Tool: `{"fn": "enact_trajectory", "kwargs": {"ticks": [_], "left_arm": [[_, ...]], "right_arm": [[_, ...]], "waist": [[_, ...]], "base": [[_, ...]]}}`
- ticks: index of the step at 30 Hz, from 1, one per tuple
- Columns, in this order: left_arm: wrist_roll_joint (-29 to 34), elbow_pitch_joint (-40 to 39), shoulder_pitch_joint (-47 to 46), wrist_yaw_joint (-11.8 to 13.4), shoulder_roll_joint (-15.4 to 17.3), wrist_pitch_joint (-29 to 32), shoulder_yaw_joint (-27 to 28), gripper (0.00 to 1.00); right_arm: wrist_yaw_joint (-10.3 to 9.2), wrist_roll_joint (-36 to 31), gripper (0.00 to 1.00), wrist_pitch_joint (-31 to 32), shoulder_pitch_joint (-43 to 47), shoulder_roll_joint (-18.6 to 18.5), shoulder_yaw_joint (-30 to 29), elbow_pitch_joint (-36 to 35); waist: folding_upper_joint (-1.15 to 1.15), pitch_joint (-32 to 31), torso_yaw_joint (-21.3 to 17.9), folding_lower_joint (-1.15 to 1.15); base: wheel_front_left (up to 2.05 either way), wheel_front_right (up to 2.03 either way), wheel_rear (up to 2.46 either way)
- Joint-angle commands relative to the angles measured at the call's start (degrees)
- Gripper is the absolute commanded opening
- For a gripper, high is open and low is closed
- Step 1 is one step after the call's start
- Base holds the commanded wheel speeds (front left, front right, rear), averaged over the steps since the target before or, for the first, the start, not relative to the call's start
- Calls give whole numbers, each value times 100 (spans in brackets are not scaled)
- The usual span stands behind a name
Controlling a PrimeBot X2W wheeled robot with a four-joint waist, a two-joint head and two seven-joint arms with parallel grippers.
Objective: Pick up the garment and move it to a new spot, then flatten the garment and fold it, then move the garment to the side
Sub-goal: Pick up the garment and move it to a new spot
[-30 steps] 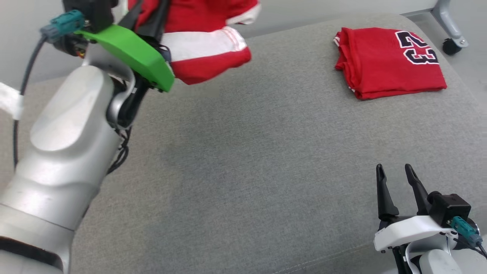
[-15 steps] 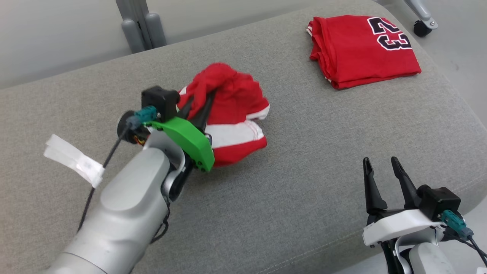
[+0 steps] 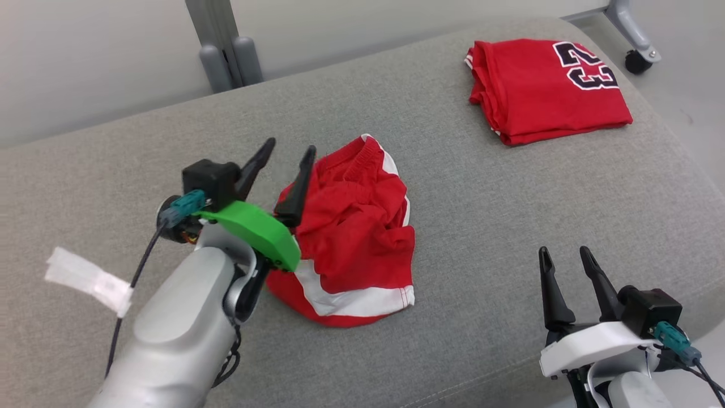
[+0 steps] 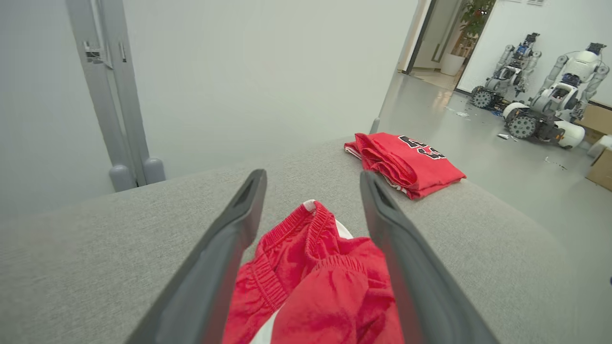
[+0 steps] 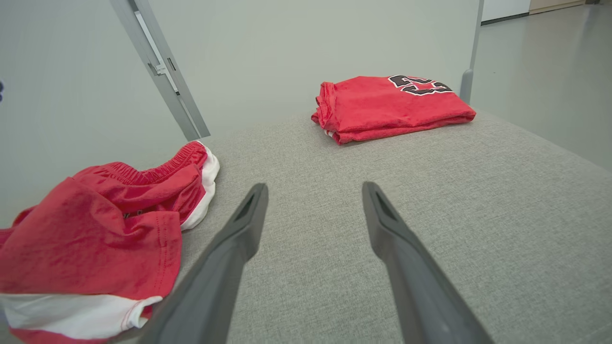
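Left gripper (image 3: 290, 146) spread over crumpled garment (image 3: 351, 226); folded jersey (image 3: 544, 90) beyond.

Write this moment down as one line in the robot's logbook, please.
red shorts: crumpled on grey cushion, not flattened | left claw: open, at their edge | right claw: open, empty | jersey: folded, far right

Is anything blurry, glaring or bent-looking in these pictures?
Head view: soft, even light, the red shorts crisp, barely any shadow. Left wrist view: the close dark fingers look huge and soft-edged. Right wrist view: the grey post leans sideways, likely lens or tilt.
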Motion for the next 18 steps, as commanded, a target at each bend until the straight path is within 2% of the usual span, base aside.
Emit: {"fn": "enact_trajectory", "kwargs": {"ticks": [1,8,18], "left_arm": [[162,-165,268,54,131,-13,188,100],[898,-1160,1099,202,542,-14,1221,100],[1471,-1908,2295,173,780,-15,2287,100]], "right_arm": [[-10,-28,100,-15,89,-6,-31,3],[-10,-107,100,-15,234,-6,-91,-51],[-10,-113,100,-15,369,-71,-51,-148]], "waist": [[0,-257,215,0],[0,-574,659,0],[0,-852,1342,0]], "base": [[0,0,0],[0,0,0],[0,0,0]]}}
